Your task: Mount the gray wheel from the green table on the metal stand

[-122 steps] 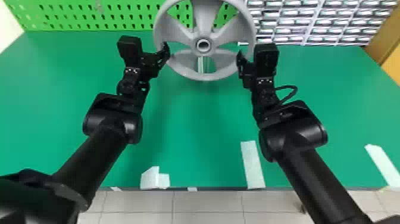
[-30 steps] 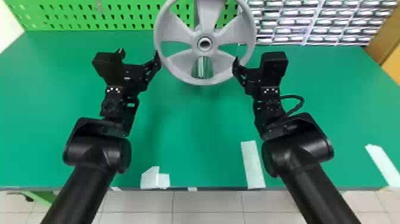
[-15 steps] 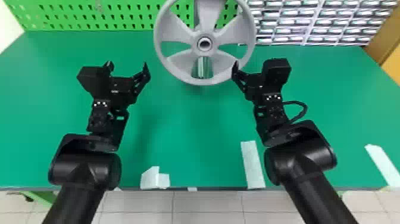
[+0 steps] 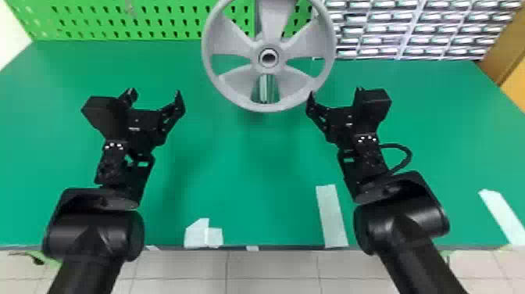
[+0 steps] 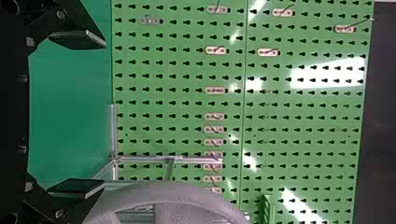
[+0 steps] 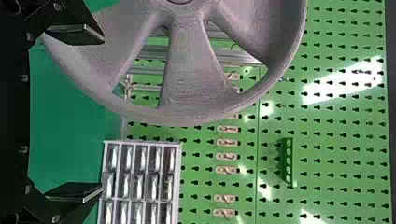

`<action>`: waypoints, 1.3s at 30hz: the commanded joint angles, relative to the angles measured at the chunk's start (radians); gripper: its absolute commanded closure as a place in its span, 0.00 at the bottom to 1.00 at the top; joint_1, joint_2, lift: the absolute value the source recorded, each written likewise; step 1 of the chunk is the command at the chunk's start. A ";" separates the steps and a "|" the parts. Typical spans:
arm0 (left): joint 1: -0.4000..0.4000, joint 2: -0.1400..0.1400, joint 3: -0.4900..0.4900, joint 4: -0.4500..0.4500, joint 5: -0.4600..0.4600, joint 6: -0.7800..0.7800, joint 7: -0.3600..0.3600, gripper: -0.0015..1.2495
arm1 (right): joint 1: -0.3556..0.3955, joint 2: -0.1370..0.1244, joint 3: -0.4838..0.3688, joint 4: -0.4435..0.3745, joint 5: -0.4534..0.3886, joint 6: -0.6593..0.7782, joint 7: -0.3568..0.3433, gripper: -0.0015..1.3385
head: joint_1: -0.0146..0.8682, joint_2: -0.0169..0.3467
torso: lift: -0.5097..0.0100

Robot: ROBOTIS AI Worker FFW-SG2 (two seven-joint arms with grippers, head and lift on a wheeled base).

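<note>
The wheel (image 4: 256, 58) sits on the metal stand (image 4: 265, 89) over the bench (image 4: 234, 164), which likely bears its weight through the post, so the left tool (image 4: 155, 94) and right tool (image 4: 335, 93) can be open and empty.

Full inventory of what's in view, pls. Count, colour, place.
Gray wheel: 1, gray, upright before the stand
Metal stand: 1, silvery, behind the wheel
Table: 1, green, under both grippers
Pegboard: green, behind table; count unclear
Hook plates: over ten, pale, on pegboard
Holder: at least 1, green, on pegboard
Drawer rack: 1, whitish, back right
Tape pieces: several, white, near table edge
Floor: pale tiles, below
Left gripper: 1, black, left of wheel
Right gripper: 1, black, by wheel's lower right
</note>
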 commanded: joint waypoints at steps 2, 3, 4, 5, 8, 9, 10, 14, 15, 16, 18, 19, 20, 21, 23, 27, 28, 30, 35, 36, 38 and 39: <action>0.022 0.000 0.019 -0.016 0.003 0.011 -0.019 0.18 | 0.020 -0.002 -0.007 -0.016 -0.002 -0.002 0.007 0.14 | 1.00 0.19 | 0.79; 0.025 0.000 0.021 -0.020 0.003 0.011 -0.020 0.18 | 0.023 -0.002 -0.009 -0.018 -0.002 -0.002 0.012 0.14 | 1.00 0.19 | 0.79; 0.028 0.000 0.021 -0.023 0.002 0.013 -0.020 0.18 | 0.026 -0.002 -0.010 -0.019 -0.002 -0.002 0.013 0.14 | 1.00 0.19 | 0.79; 0.031 0.000 0.024 -0.023 0.002 0.013 -0.028 0.18 | 0.029 -0.004 -0.010 -0.021 -0.002 -0.002 0.015 0.14 | 1.00 0.19 | 0.79; 0.040 0.000 0.036 -0.026 0.003 0.013 -0.040 0.18 | 0.036 -0.004 -0.012 -0.021 -0.004 -0.002 0.023 0.14 | 1.00 0.19 | 0.79; 0.042 0.000 0.038 -0.028 0.003 0.013 -0.039 0.18 | 0.040 -0.005 -0.012 -0.022 -0.005 -0.002 0.026 0.14 | 1.00 0.19 | 0.79; 0.043 0.000 0.041 -0.028 0.005 0.013 -0.040 0.18 | 0.043 -0.005 -0.013 -0.024 -0.005 -0.002 0.029 0.14 | 1.00 0.19 | 0.79; 0.046 0.000 0.050 -0.031 0.005 0.013 -0.042 0.18 | 0.049 -0.004 -0.018 -0.024 -0.007 -0.002 0.033 0.14 | 1.00 0.19 | 0.79; 0.045 0.000 0.050 -0.031 0.003 0.013 -0.042 0.19 | 0.050 -0.004 -0.019 -0.024 -0.008 -0.003 0.033 0.15 | 1.00 0.19 | 0.79; 0.045 0.000 0.052 -0.033 0.002 0.013 -0.042 0.19 | 0.050 -0.004 -0.019 -0.025 -0.008 -0.003 0.033 0.15 | 1.00 0.19 | 0.79; 0.042 0.000 0.052 -0.034 0.000 0.013 -0.042 0.19 | 0.050 -0.004 -0.019 -0.027 -0.008 -0.003 0.035 0.15 | 1.00 0.19 | 0.79; 0.040 0.000 0.052 -0.034 0.000 0.013 -0.042 0.19 | 0.050 -0.004 -0.021 -0.027 -0.008 -0.003 0.035 0.15 | 1.00 0.19 | 0.79; 0.039 0.000 0.053 -0.034 -0.001 0.013 -0.042 0.19 | 0.050 -0.004 -0.021 -0.027 -0.008 -0.003 0.035 0.15 | 1.00 0.19 | 0.79; 0.037 0.000 0.053 -0.034 -0.001 0.013 -0.042 0.19 | 0.050 -0.004 -0.021 -0.027 -0.008 -0.003 0.035 0.15 | 1.00 0.19 | 0.79; 0.037 0.000 0.053 -0.033 0.000 0.014 -0.042 0.19 | 0.049 -0.005 -0.019 -0.027 -0.008 -0.002 0.036 0.15 | 1.00 0.19 | 0.79; 0.040 0.000 0.052 -0.034 0.003 0.014 -0.042 0.19 | 0.050 -0.004 -0.022 -0.027 -0.008 -0.002 0.039 0.15 | 1.00 0.19 | 0.79; 0.040 0.000 0.052 -0.033 0.006 0.013 -0.042 0.19 | 0.050 -0.004 -0.022 -0.027 -0.008 -0.002 0.041 0.15 | 1.00 0.19 | 0.79; 0.042 0.000 0.050 -0.034 0.011 0.014 -0.042 0.19 | 0.050 -0.002 -0.022 -0.027 -0.008 -0.002 0.042 0.15 | 1.00 0.19 | 0.79; 0.045 0.000 0.046 -0.034 0.012 0.011 -0.042 0.19 | 0.050 -0.001 -0.027 -0.027 -0.008 -0.002 0.049 0.15 | 1.00 0.19 | 0.79; 0.046 -0.002 0.046 -0.034 0.014 0.011 -0.042 0.19 | 0.050 -0.001 -0.027 -0.027 -0.008 -0.002 0.049 0.15 | 1.00 0.19 | 0.79; 0.045 -0.002 0.046 -0.034 0.015 0.011 -0.042 0.19 | 0.050 -0.001 -0.029 -0.027 -0.008 -0.002 0.049 0.15 | 1.00 0.19 | 0.79; 0.045 -0.002 0.046 -0.034 0.015 0.011 -0.042 0.19 | 0.049 -0.001 -0.029 -0.027 -0.008 -0.002 0.049 0.15 | 1.00 0.19 | 0.79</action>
